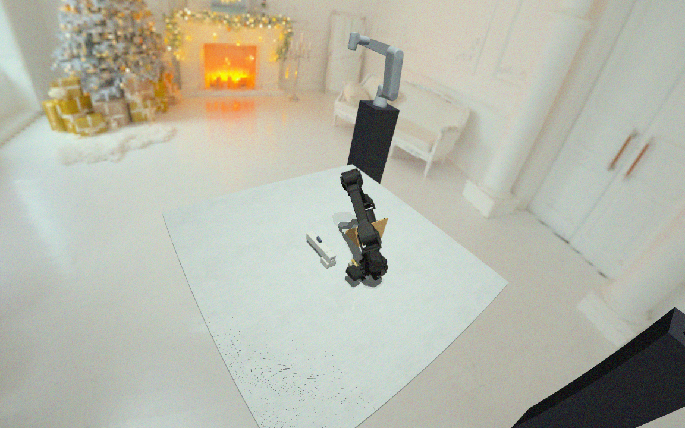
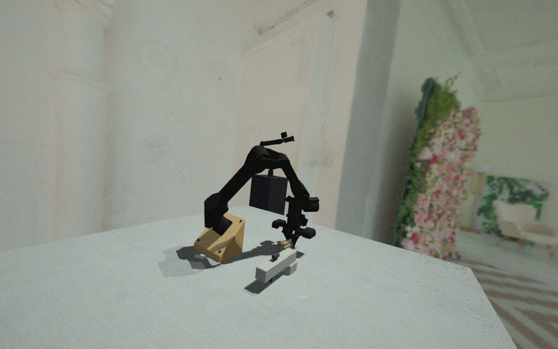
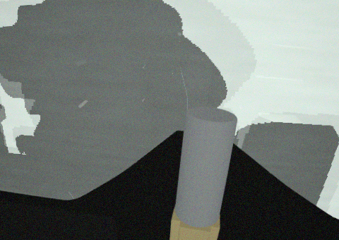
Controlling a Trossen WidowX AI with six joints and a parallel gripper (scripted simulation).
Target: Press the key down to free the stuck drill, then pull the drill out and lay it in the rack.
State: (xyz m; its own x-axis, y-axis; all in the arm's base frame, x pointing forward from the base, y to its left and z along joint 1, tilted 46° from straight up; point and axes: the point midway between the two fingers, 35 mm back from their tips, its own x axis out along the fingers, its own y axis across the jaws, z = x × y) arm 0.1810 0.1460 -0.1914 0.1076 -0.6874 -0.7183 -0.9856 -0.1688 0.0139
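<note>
A grey cylinder [image 3: 206, 162] with a yellow-tan end [image 3: 194, 231] [image 2: 285, 242] [image 1: 354, 262], which looks like the drill, is held clear of the white bar. My gripper [image 3: 198, 142] [image 2: 293, 244] is shut on it, with the black fingers on either side in the wrist view. A long white bar [image 1: 319, 248] [image 2: 274, 266] lies beside the gripper, with a small dark-blue piece [image 1: 319, 239] [image 2: 275, 256] on top that may be the key. I cannot make out a separate rack. The arm hides the fingertips in the top view.
A tan wedge-shaped block [image 1: 382, 229] [image 2: 233, 243] stands under the arm's base. The pale table top [image 1: 260, 308] [image 2: 120, 294] carries the arm and bar. Dark pedestals [image 1: 371, 138] [image 1: 632, 372] with other arms stand beyond its edges.
</note>
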